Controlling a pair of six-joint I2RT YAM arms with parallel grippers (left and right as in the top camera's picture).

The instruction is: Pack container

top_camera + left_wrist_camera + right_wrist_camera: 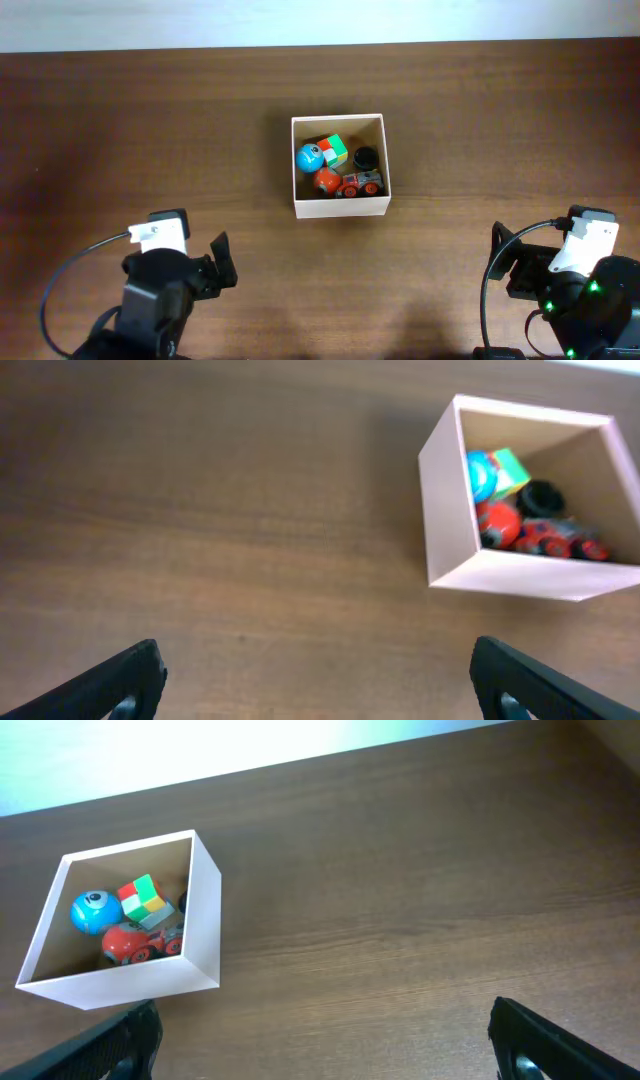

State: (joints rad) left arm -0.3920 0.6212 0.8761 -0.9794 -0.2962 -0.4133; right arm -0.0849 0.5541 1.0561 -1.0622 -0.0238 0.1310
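Observation:
The container (339,207) is a square white-walled cardboard box at the middle of the table. It holds a blue ball (310,156), a coloured cube (335,150), a black round piece (366,157), an orange ball (327,181) and a red toy car (360,185). The box also shows in the left wrist view (520,575) and the right wrist view (120,982). My left gripper (318,680) is open and empty at the front left, well short of the box. My right gripper (325,1040) is open and empty at the front right.
The brown wooden table (150,120) meets a pale wall along its far edge. Black cables loop beside both arms at the front edge.

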